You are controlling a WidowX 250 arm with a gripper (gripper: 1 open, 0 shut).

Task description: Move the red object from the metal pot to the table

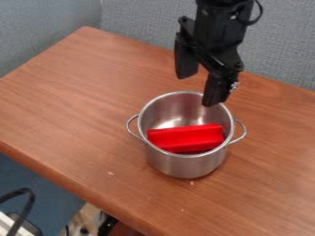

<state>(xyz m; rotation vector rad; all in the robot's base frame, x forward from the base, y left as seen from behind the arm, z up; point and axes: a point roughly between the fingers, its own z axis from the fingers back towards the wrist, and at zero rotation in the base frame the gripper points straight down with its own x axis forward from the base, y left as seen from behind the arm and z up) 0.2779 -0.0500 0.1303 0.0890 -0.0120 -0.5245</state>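
One bright red flat plastic block point(187, 137) lies inside the shiny round steel pot point(185, 135); your black gripper point(202, 82) hangs above the rim, wide open, empty. Descend centred, straddling its narrow width, clear of the walls.

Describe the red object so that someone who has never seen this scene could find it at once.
On the reddish-brown wooden table, look toward the near right part, where a shiny metal pot with two small loop handles stands below the black claw. Inside the pot lies the red object, a flat, elongated block reaching nearly across it. It is the only bright red thing in view.
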